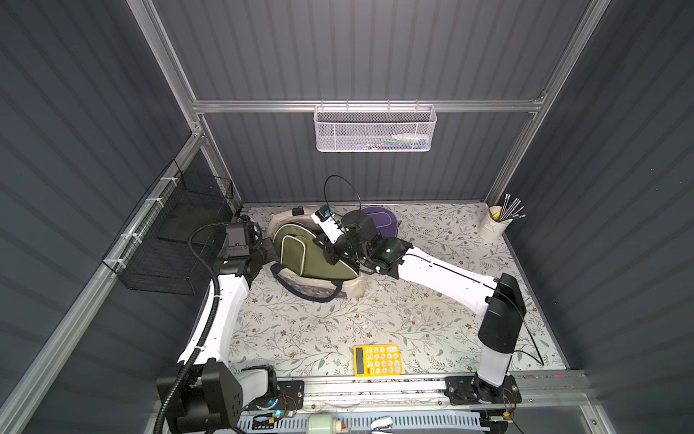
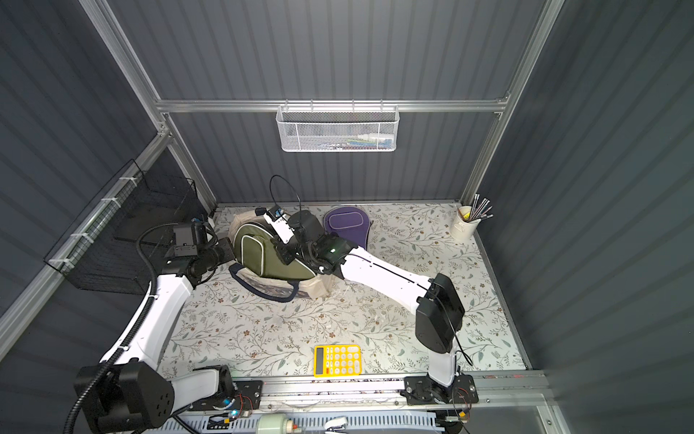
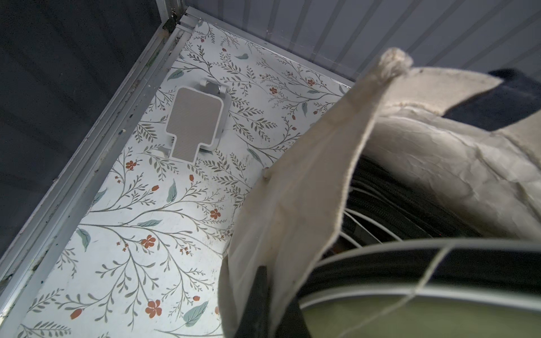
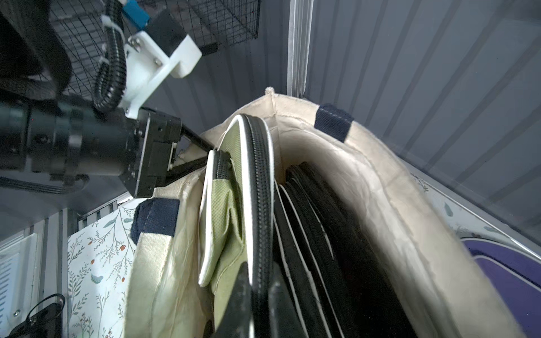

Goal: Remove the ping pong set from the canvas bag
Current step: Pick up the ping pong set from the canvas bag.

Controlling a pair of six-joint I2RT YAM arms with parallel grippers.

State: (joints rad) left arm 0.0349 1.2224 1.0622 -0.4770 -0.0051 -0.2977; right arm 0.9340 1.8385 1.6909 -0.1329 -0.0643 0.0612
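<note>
Cream canvas bag (image 1: 277, 222) lies upper middle in both top views, one green paddle case (image 1: 300, 255) half out of its mouth. The left hand (image 4: 205, 153) pinches the rim; the right hand (image 4: 260, 281) clamps the case's zip edge. I'd draw it straight out with the rim pinned. One bag, several cases: this one, black ones still inside and a purple case (image 1: 383, 221) behind the bag.

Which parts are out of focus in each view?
Left wrist view: the green paddle case blurs near the lens, floral tabletop sharp. Right wrist view: right end effector soft, case zipper crisp. Both top views: even light, no strong glare.
</note>
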